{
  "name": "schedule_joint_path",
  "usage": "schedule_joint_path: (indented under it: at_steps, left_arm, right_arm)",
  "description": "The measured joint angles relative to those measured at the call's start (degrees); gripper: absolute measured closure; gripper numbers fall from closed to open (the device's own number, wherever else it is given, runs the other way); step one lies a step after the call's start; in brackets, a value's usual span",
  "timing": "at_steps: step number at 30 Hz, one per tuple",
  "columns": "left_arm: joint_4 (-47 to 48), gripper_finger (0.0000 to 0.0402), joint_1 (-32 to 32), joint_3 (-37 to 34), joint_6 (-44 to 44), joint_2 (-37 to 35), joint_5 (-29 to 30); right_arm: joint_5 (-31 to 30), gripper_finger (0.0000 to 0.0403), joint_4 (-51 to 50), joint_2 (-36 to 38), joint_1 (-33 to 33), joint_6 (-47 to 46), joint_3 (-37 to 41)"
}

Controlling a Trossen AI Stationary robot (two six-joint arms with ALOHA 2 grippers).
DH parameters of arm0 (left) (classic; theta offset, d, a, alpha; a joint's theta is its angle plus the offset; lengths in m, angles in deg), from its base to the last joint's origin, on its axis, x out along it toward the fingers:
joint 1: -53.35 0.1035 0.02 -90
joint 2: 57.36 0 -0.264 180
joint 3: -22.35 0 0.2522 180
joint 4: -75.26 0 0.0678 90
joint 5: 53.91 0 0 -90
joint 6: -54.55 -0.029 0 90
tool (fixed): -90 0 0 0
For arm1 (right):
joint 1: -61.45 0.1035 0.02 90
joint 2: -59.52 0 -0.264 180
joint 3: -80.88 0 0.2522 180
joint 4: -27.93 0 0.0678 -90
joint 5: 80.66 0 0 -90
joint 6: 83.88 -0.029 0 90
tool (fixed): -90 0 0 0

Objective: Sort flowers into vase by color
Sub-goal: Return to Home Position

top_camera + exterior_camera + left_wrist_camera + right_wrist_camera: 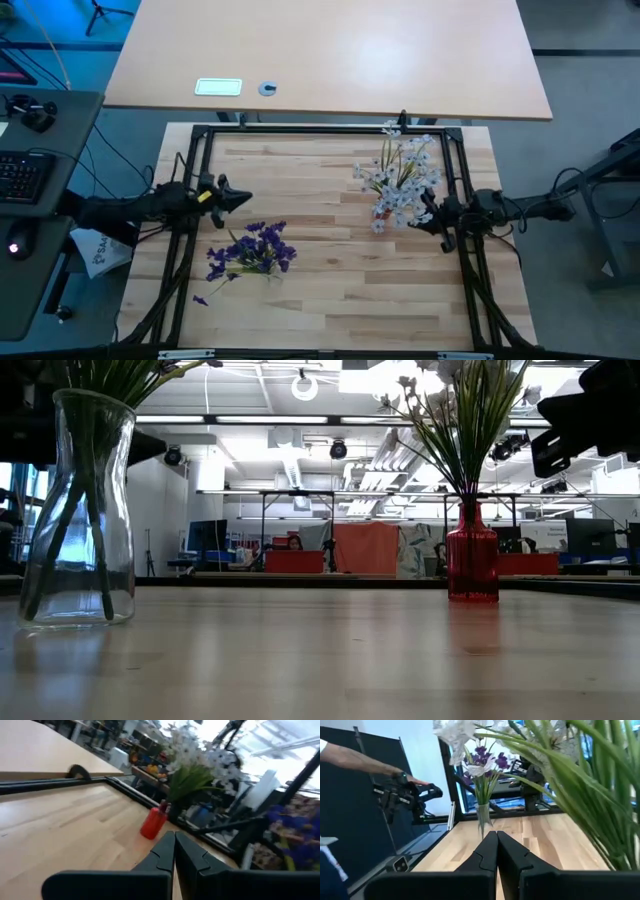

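**A:** Where are the flowers?

**B:** The white flowers (402, 172) stand in the red vase (472, 563), in the right half of the table (330, 300), nearer the middle than the right edge. The purple flowers (255, 250) stand in the clear vase (78, 510), left of the middle and closer to the near edge, where the low camera sits. Both bunches are upright and fan out at the top.

**A:** Anything loose?

**B:** One small purple scrap (200, 299) lies on the wood close to the left edge, apart from the clear vase.

**A:** How is the left arm posed?

**B:** It reaches in roughly level over the left edge, across the side rail of the black frame (300, 130). The left gripper (243, 200) points toward the middle and is raised off the wood. It sits on the far side of the purple flowers and does not touch them. Its fingers are pressed together with nothing between them.

**A:** And the right arm?

**B:** It mirrors the left, level over the right edge and pointing inward. The right gripper (425, 207) hangs just beside the white flowers, up at leaf height rather than down by the vase. I cannot tell whether it brushes them. Its fingers are also pressed tight together and empty.

**A:** Is anyone near?

**B:** The right wrist view shows a bare forearm (355, 756) beyond the left edge, stretched toward a black device off the table. Whether they touch cannot be judged.
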Motion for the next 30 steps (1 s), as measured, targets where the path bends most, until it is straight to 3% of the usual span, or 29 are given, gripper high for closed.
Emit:
schedule_joint_path:
  at_steps: [26,30]
  left_arm:
    - [0.17,0.0402,-0.48,0.03,0.05,0.09,-1.99]
    - [0.26,0.0402,-0.76,0.03,-9.82,-0.05,-2.63]
  right_arm:
    - [0.13,0.0402,-0.32,-0.73,0.68,0.02,0.04]
    - [0.13,0.0402,-0.32,-0.74,0.68,0.0,0.04]
